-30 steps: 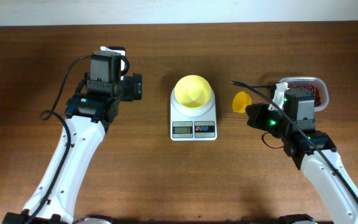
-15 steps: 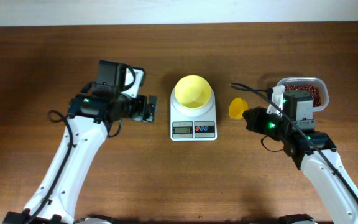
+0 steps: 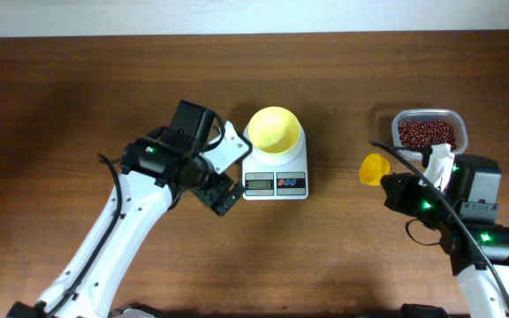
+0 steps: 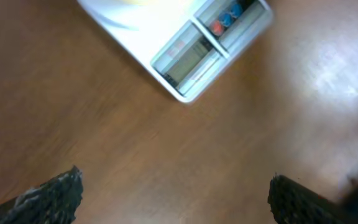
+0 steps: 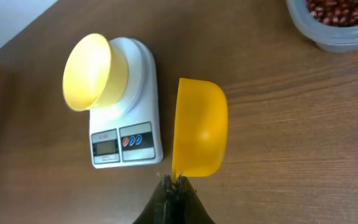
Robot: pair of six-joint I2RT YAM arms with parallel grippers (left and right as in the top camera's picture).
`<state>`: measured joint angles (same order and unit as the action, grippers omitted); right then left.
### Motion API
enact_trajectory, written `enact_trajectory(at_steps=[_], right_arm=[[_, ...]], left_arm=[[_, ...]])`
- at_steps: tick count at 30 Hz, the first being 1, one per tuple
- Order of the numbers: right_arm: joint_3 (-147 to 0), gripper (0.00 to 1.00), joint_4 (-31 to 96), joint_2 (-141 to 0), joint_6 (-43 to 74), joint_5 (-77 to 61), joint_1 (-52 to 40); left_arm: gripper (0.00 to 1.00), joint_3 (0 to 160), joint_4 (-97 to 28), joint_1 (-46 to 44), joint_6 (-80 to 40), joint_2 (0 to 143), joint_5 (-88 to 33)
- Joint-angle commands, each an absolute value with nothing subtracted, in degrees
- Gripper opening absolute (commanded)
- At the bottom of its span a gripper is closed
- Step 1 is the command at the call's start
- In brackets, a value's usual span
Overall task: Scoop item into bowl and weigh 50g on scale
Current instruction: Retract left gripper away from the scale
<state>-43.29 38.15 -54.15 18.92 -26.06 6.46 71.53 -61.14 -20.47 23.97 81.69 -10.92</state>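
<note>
The pale-yellow bowl [image 3: 273,129] sits on the white scale [image 3: 275,172] at the table's middle; both show in the right wrist view, bowl [image 5: 89,71] and scale [image 5: 126,140]. The red-brown beans [image 3: 427,132] lie in a clear container [image 3: 459,132] at the right. My right gripper [image 3: 396,185] is shut on the handle of a yellow scoop [image 3: 374,168], held tilted on its side between scale and container [image 5: 199,127]. My left gripper [image 3: 222,181] is open and empty just left of the scale's front; the scale's display end shows in its view [image 4: 185,53].
The brown wooden table [image 3: 325,256] stretches around. A pale wall edge runs along the back [image 3: 254,18]. The container's corner shows at the top right of the right wrist view [image 5: 337,25].
My left arm has swung right and back, its gripper now beside the scale's front left. My right arm has drawn back to the right with the scoop, away from the scale.
</note>
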Motion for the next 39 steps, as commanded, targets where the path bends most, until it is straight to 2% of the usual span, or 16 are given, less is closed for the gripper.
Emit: enact_trajectory(at_steps=[1, 5, 8, 9, 10, 39], right_arm=[[-43.75, 0.04, 37.82, -53.08, 16.08, -29.19, 6.83], [-43.75, 0.04, 37.76, -53.08, 16.05, -29.17, 6.83], [-43.72, 0.04, 37.76, -53.08, 16.03, -29.15, 6.83], [-43.72, 0.04, 37.76, -53.08, 16.03, -29.15, 6.83], [-43.72, 0.04, 37.76, -53.08, 16.03, -29.17, 6.83], [-43.72, 0.04, 38.00, -53.23, 16.03, -31.14, 6.83]], left_arm=[[0.99, 73.03, -63.24, -20.32, 30.76, 76.97, -15.25], [0.99, 73.03, -64.73, -15.40, 35.53, 72.58, -15.29], [0.99, 73.03, -65.71, -8.23, 38.20, 72.01, -18.96], [0.99, 73.03, -68.05, -7.94, 45.06, 72.01, -24.21], [0.99, 73.03, -69.32, -7.97, 47.07, 72.01, -25.06], [0.99, 73.01, -66.30, -7.97, 47.27, 71.99, -21.21]])
